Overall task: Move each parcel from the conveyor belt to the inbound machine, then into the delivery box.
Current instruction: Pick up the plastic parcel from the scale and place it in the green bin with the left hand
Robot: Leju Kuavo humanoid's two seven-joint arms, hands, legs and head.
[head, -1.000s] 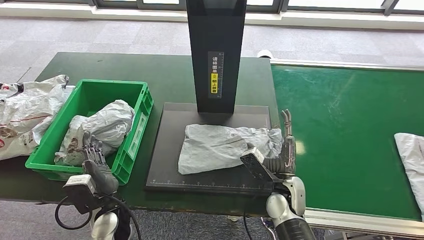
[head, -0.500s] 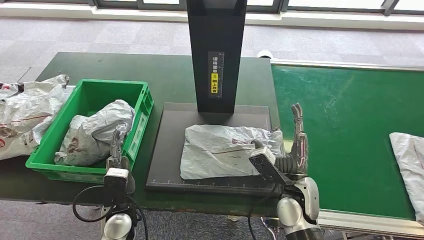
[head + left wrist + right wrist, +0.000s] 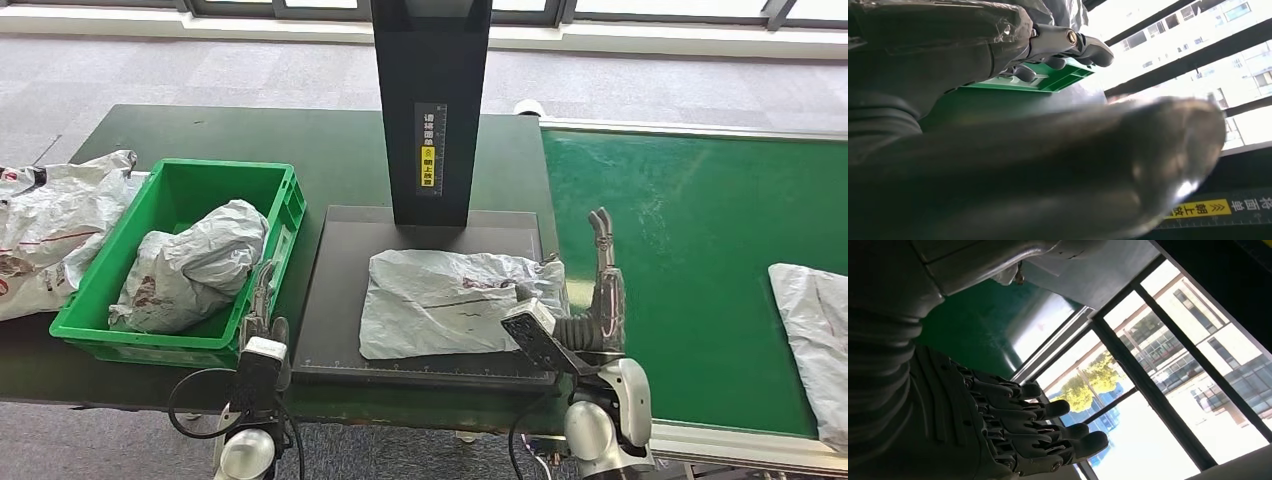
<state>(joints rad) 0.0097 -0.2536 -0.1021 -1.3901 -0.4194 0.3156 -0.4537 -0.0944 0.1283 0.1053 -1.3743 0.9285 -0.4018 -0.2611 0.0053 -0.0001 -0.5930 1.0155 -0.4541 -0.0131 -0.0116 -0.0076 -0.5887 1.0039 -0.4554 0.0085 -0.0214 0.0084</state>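
At far left, crumpled white poly bags (image 3: 50, 225) lie on the dark green table (image 3: 300, 140) beside the green plastic delivery crate (image 3: 120, 320), which holds one crumpled grey poly parcel (image 3: 195, 262); the left hand (image 3: 262, 310) stands edge-on between crate and machine, holding nothing, though whether its fingers are spread cannot be told. In the middle, a flat grey poly-bag parcel (image 3: 455, 300) lies on the black platform of the inbound machine (image 3: 340, 300) under its black column (image 3: 430, 100). Judged next step is transfer to the crate: the left hand should grip the near-left edge firmly, since thin film slips, while the right hand (image 3: 600, 290), fingers extended and empty beside the parcel's right edge, stays clear; another grey parcel (image 3: 815, 340) waits on the green conveyor belt (image 3: 690, 230).
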